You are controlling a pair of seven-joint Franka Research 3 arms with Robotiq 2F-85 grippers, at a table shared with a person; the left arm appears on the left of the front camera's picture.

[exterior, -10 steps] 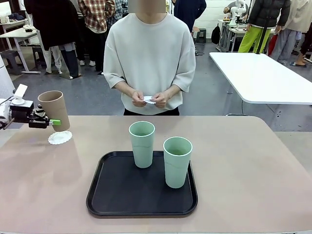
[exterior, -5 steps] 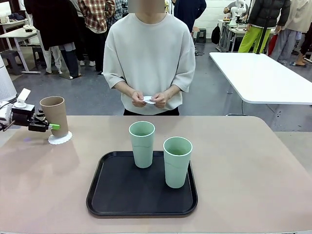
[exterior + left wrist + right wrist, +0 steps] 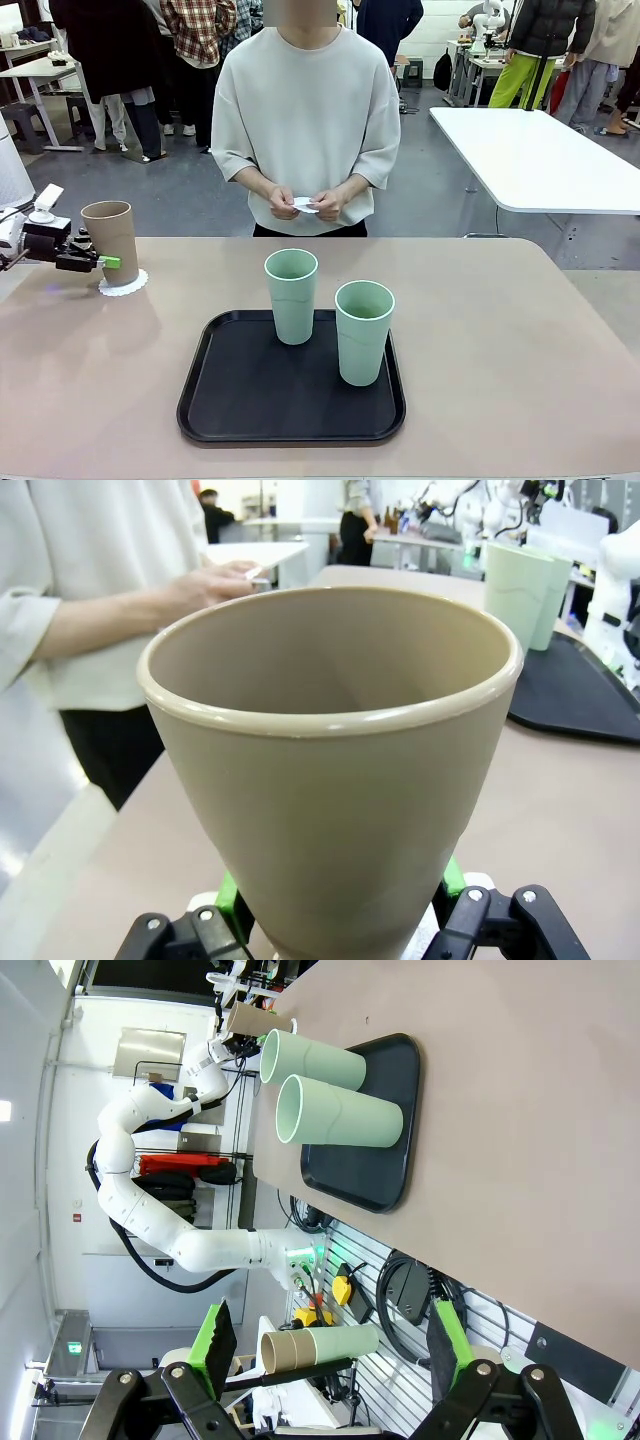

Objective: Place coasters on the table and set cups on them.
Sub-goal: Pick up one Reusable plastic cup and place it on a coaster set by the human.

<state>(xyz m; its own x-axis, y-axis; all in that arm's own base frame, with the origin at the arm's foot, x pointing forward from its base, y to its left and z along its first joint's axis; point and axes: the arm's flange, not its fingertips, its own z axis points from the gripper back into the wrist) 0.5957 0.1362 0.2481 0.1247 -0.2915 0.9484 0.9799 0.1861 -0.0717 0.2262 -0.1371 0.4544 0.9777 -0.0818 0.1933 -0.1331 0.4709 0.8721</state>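
Note:
The tan brown cup (image 3: 108, 240) stands upright on a white lacy coaster (image 3: 124, 284) at the far left of the beige table (image 3: 500, 330). My left gripper (image 3: 96, 262) is shut on the lower part of the brown cup (image 3: 330, 780), a green pad (image 3: 228, 895) pressing each side. Two mint cups (image 3: 292, 296) (image 3: 363, 332) stand on the black tray (image 3: 290, 420). The person's hands hold further white coasters (image 3: 307, 205). My right gripper (image 3: 330, 1345) hangs open off the table's side, nothing between its fingers; the mint cups (image 3: 335, 1110) lie far from it.
The person stands at the far edge, behind the tray. A white rectangular table (image 3: 540, 160) is at the back right. Bare tabletop lies to the right of the tray and between the tray and the brown cup.
My left gripper has lowered the brown cup from a tilted hold above the coaster down onto it, and the cup now stands upright. The mint cups and the person's hands have not moved.

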